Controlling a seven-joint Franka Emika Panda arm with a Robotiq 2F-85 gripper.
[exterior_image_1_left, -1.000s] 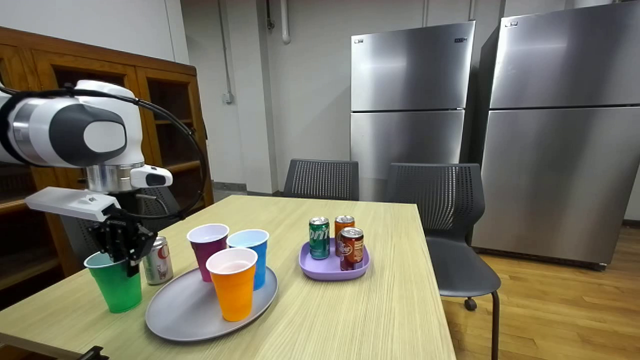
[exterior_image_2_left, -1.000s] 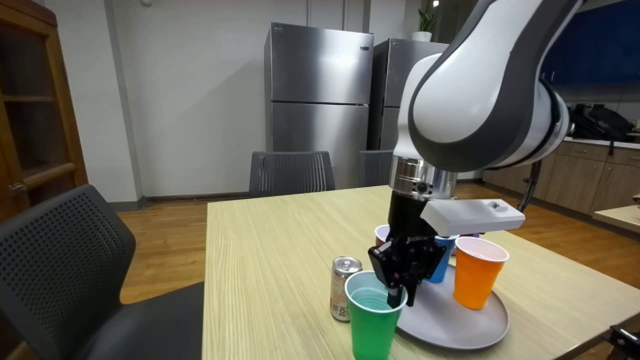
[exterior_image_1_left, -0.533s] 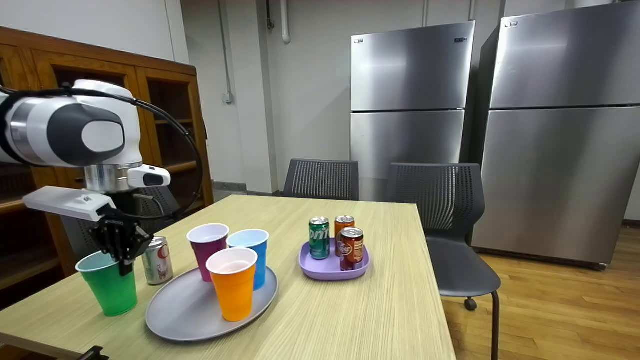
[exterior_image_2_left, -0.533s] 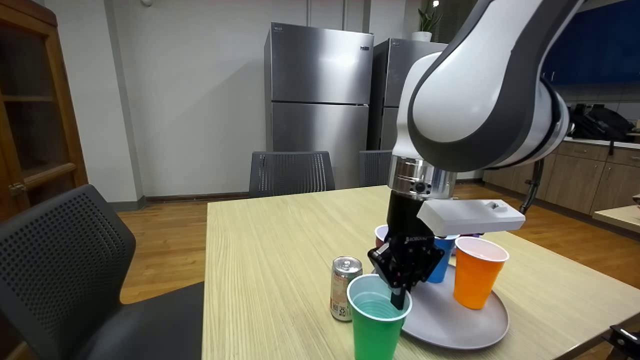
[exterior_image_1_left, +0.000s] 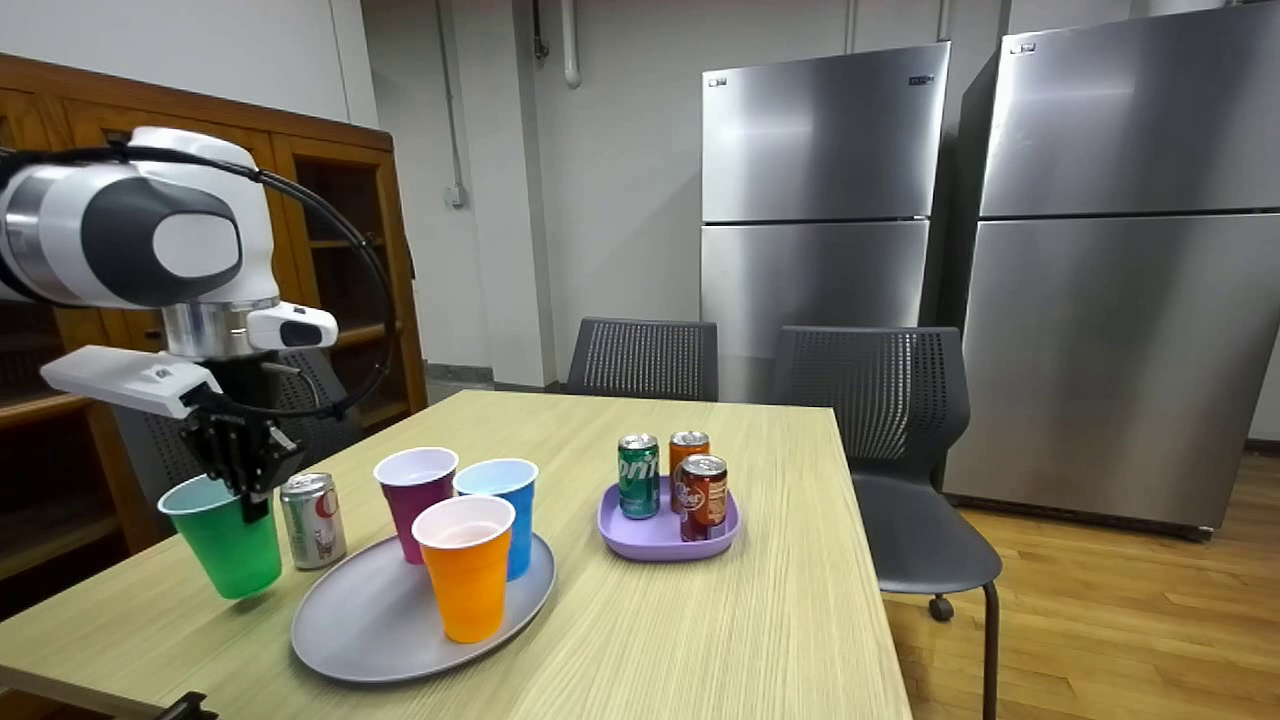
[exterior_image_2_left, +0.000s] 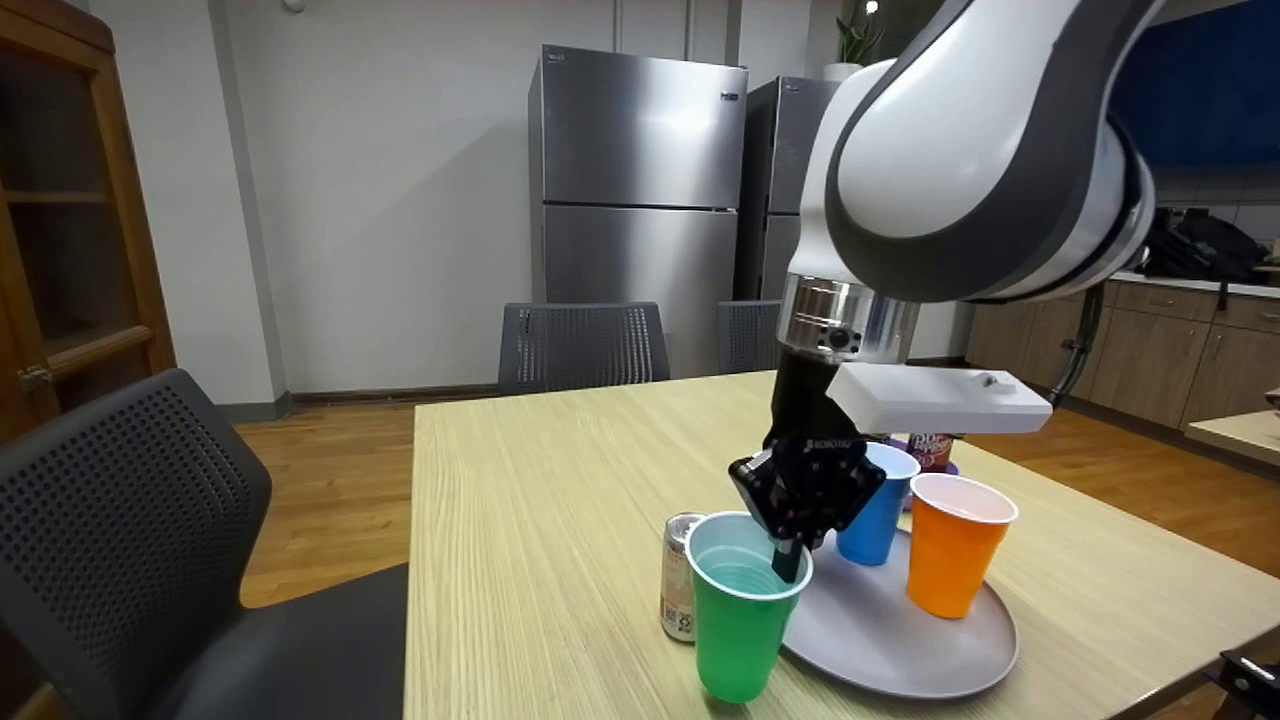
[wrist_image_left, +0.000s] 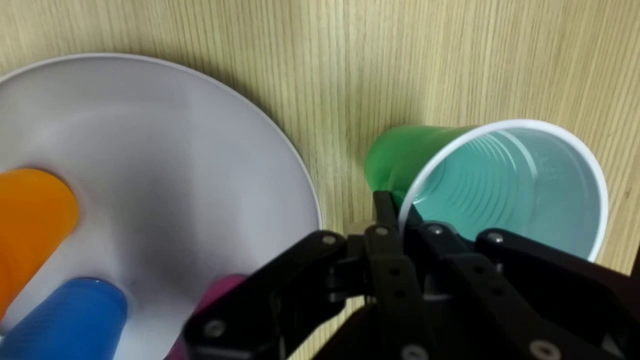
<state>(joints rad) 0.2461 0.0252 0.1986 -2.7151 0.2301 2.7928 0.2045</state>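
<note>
My gripper (wrist_image_left: 397, 212) is shut on the wall of a green cup (wrist_image_left: 415, 155) at its white rim, one finger inside and one outside. In both exterior views the green cup (exterior_image_1_left: 225, 550) hangs slightly tilted just above the table, a shadow beneath it. Close by stands a silver can (exterior_image_1_left: 315, 525), partly behind the green cup (exterior_image_2_left: 740, 640) in an exterior view. A grey plate (exterior_image_1_left: 350, 625) beside it carries an orange cup (exterior_image_1_left: 465, 580), a blue cup (exterior_image_1_left: 520, 520) and a purple cup (exterior_image_1_left: 405, 505). The arm hides most of the purple cup in an exterior view.
A purple tray (exterior_image_1_left: 655, 545) farther along the table holds a green can (exterior_image_1_left: 638, 485), a dark red can (exterior_image_1_left: 703, 505) and an orange can (exterior_image_1_left: 688, 445). Black chairs (exterior_image_1_left: 868, 400) stand around the table, one chair (exterior_image_2_left: 130, 500) near the green cup's side.
The fingers have come together on the green cup's wall. The cup shifted a little sideways, then rose off the table with the gripper. The plate, its cups and the cans stayed put.
</note>
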